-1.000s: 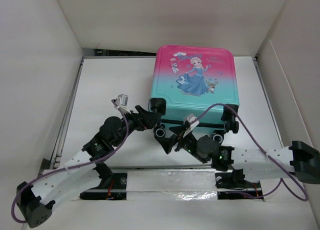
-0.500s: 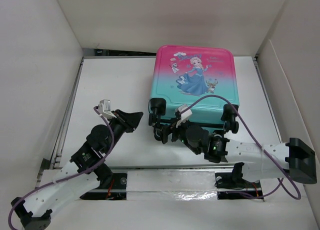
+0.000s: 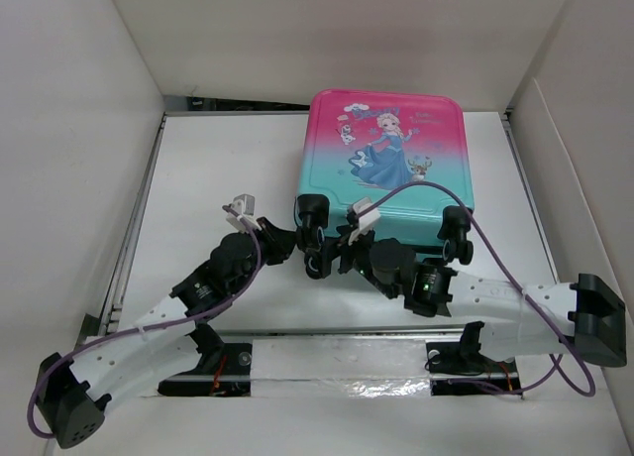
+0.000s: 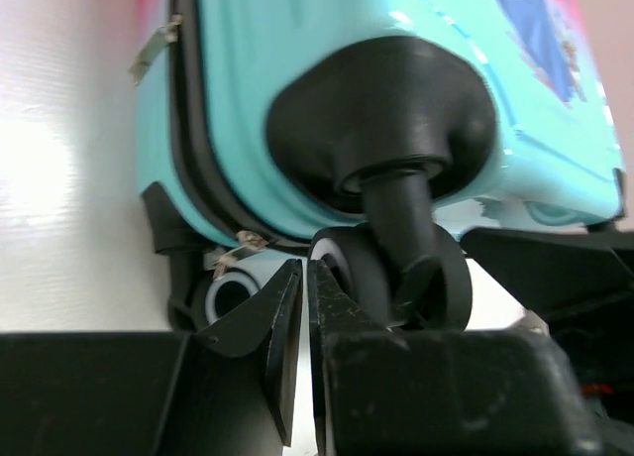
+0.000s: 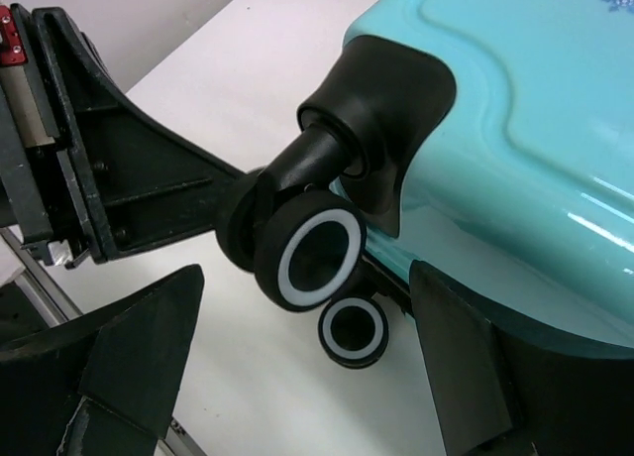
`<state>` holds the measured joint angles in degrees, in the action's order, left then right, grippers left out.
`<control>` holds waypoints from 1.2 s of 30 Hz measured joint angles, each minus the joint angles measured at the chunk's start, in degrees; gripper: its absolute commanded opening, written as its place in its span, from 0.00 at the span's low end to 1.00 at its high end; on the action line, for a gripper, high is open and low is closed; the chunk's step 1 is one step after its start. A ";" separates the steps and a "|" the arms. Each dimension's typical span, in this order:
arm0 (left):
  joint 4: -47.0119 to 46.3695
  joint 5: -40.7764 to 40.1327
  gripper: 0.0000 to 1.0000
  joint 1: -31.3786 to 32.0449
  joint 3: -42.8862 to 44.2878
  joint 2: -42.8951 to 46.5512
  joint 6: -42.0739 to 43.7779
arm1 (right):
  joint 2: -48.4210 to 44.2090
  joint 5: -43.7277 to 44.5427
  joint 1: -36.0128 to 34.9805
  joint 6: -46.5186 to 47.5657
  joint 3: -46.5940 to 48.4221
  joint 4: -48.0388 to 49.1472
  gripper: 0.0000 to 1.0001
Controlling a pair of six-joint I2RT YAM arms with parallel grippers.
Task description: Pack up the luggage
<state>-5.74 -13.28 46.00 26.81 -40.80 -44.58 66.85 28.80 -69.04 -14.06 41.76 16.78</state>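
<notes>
The luggage (image 3: 386, 164) lies flat and closed at the back right of the table, its pink-to-teal shell up and its black wheels facing me. My left gripper (image 3: 290, 240) is shut with nothing between its fingers, its tips (image 4: 305, 268) just short of the near-left wheel (image 4: 396, 278) and below a metal zipper pull (image 4: 238, 248). The right gripper (image 3: 327, 250) is open, and its fingers (image 5: 139, 347) straddle the same upper wheel (image 5: 312, 258) without touching it. A lower wheel (image 5: 354, 332) sits behind.
White walls box in the table on the left, back and right. A foil-covered rail (image 3: 327, 352) runs along the near edge between the arm bases. White tabletop (image 3: 218, 169) lies left of the luggage. The two grippers stand almost tip to tip.
The left gripper has gone from open to shut, swung back from the suitcase and returned to its near-left wheel. The right gripper has moved toward the back of the table to that wheel.
</notes>
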 measured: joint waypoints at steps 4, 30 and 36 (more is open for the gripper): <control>-3.32 2.23 0.04 -0.02 -0.13 -1.64 0.20 | 1.62 -0.96 1.18 0.70 2.62 -1.38 0.91; -10.38 13.94 0.02 -4.72 -2.91 -4.28 0.59 | 11.34 5.62 -3.23 17.11 18.08 -25.66 0.93; -10.71 14.78 0.02 -4.76 -2.93 -4.46 0.59 | 13.64 7.63 -4.55 16.92 22.25 -30.14 0.92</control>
<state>-16.45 1.50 41.23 23.88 -45.25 -43.99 80.49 36.42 -73.58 2.85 64.01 -13.37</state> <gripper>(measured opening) 0.028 0.918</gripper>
